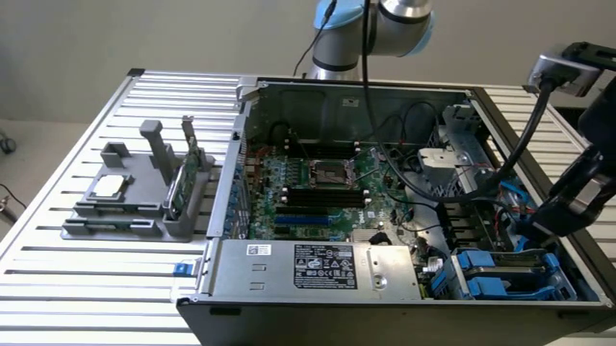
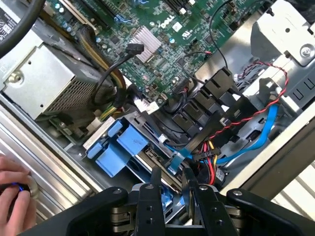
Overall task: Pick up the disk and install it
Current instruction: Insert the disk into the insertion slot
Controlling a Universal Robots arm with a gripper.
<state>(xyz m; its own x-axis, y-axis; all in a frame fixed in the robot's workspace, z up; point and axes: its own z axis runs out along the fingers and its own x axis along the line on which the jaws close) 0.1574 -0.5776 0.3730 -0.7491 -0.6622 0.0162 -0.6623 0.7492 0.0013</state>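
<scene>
In the drive-bay corner of the open computer case [image 1: 385,308], the fingers [image 2: 154,181] clamp the blue-framed disk [image 2: 135,147], which sits beside red and blue cables [image 2: 246,142]. A person's hand [image 2: 14,196] rests at the case's outer edge.

printed matter, legible and otherwise:
- motherboard [image 2: 123,19]: white "dell" logo [image 2: 169,23] printed on the green board, near the finned heatsink [image 2: 144,41]; the small white marks beside it are too fine to read.
- power supply [image 1: 288,282]: black label [image 1: 325,265] with white print and rows of certification symbols, wording unreadable.
- same unit: a small white sticker [image 1: 259,249] with dark print, unreadable.
</scene>
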